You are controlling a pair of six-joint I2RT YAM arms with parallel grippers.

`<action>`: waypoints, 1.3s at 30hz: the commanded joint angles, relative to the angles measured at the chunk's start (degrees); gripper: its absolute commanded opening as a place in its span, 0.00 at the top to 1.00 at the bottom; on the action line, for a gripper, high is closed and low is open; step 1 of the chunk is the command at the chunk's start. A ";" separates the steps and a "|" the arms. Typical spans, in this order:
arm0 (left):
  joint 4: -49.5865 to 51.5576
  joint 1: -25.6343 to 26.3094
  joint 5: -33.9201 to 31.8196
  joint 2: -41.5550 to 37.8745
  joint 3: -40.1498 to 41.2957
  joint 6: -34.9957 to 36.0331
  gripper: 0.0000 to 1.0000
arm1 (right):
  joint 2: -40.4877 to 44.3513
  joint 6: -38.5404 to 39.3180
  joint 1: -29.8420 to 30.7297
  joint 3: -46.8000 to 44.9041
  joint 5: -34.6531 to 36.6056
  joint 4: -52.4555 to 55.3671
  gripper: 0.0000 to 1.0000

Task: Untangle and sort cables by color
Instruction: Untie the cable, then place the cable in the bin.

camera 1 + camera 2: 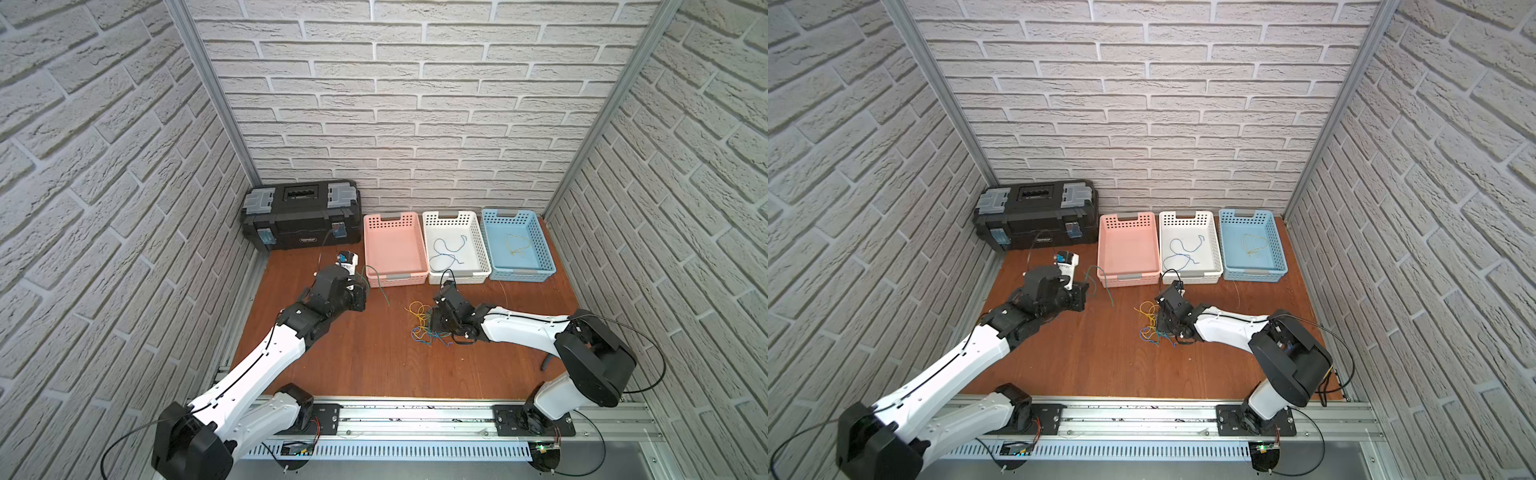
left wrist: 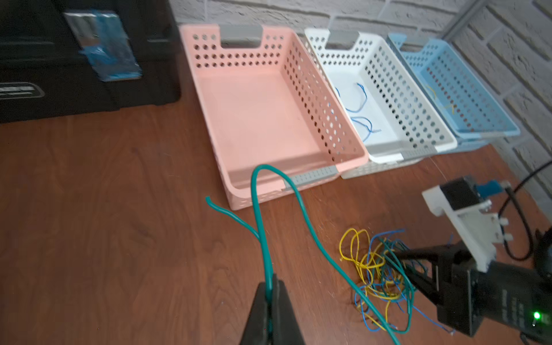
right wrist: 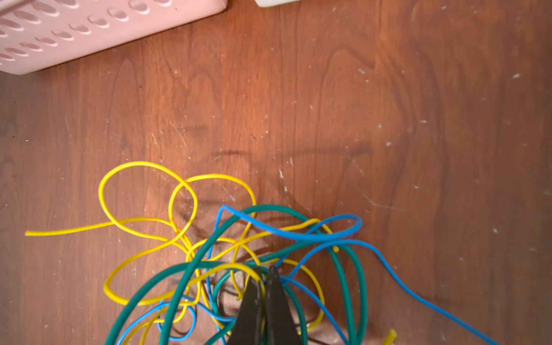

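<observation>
— Starting at the left: what has the left end effector (image 2: pixel 270 282) got?

— Its jaws are pressed together on the green cable (image 2: pixel 264 257), which loops upward and trails down toward the bench (image 1: pixel 374 365). The pink basket (image 1: pixel 390 224), bare inside, sits at one o'clock from it in both top views, its near rim just beside the loop.

— How should the drop go?

— I'd raise the cable until the trailing end clears that rim and carry the whole loop over the basket floor. Only then part the jaws, because a springy wire let go on the rim may hop back out. The toolbox (image 1: pixel 301 216) at eleven o'clock is the edge to mind.

— And the tangle (image 1: pixel 420 328)?

— It is at four o'clock, apart from the green tail in a top view. The right end effector (image 3: pixel 264 273) is pressed shut inside it, but I cannot tell on which strand. Further right, the white basket (image 2: pixel 388 89) holds blue and the blue basket (image 2: pixel 466 86) holds yellow. There is open bench at six o'clock for drawing strands out.
</observation>
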State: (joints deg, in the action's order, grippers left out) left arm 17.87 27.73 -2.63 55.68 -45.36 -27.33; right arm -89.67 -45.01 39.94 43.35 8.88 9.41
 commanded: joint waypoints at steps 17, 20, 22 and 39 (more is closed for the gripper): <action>-12.70 -3.29 4.98 16.02 -11.81 -0.13 1.00 | 1.88 3.28 2.46 5.13 -1.00 1.40 0.70; -14.86 -3.20 5.65 22.47 -15.78 0.61 1.00 | 3.78 4.26 2.50 6.40 -0.20 4.45 0.67; -16.85 -3.01 5.62 26.60 -18.17 1.16 1.00 | 5.89 4.92 2.60 6.44 0.26 5.69 0.65; -13.50 -0.34 1.55 58.21 -40.56 6.99 0.97 | 26.25 7.72 2.86 5.01 4.43 18.63 0.55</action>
State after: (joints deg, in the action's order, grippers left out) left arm 4.60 27.09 0.03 111.24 -83.72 -22.13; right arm -65.98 -37.67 42.30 48.86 11.29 26.09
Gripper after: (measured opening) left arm 0.062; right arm 0.455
